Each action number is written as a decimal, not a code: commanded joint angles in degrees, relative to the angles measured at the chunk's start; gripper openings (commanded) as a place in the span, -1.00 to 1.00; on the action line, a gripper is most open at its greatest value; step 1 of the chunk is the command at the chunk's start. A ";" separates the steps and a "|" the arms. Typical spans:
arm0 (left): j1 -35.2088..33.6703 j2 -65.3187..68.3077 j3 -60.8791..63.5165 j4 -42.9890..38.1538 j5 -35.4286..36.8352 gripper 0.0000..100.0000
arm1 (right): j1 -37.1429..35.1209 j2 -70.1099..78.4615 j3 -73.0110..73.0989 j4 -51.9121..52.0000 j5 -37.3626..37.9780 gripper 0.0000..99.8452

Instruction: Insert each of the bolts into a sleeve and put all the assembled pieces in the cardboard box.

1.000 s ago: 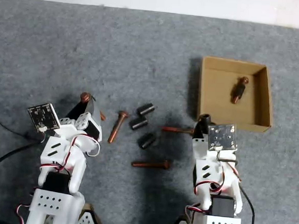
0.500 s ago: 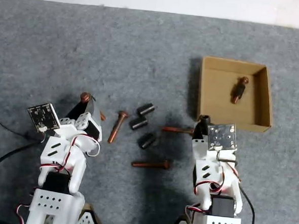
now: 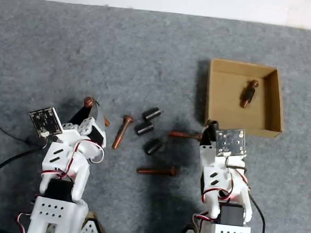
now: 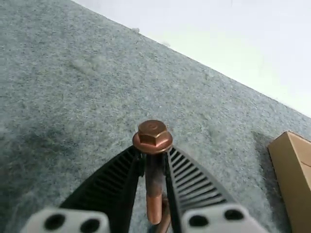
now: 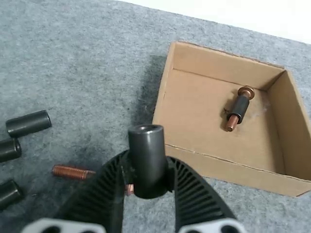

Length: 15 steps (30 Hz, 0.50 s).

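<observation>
Bolts come first on the left side: the left jaws, at the lower left of the high view, pinch one bolt by its shank just under the hex head, with the head standing out past their tips. The right jaws, at the lower right, are pressed onto a dark sleeve whose open bore faces away from the wrist. They sit just short of the cardboard box in the upper right, where one assembled piece already lies. Between the arms, on the grey desk, lie three loose bolts and three loose sleeves (one bolt lies just beside the right jaws). Judging by this, the step in hand is mating bolt and sleeve in the air, and the two parts are well apart. The main risk is misalignment: the threaded tip could catch on the sleeve's rim and pivot the bolt in its narrow grip, or push the smooth sleeve out of its hold. The threaded end also lies back between the left jaws, which may block insertion. A dropped part could roll among the loose pieces and scatter them.
</observation>
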 commanded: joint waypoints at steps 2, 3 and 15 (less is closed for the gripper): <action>-0.13 -0.04 1.45 -0.09 -0.18 -0.99 | 0.31 -0.66 7.69 0.22 -0.53 -0.99; -0.13 -0.04 1.45 -0.09 -0.18 -0.99 | 0.31 -0.66 7.69 0.22 -0.53 -0.99; 10.15 -0.04 1.45 0.09 -0.18 -0.99 | -35.91 -0.75 7.69 -2.86 -0.26 -0.98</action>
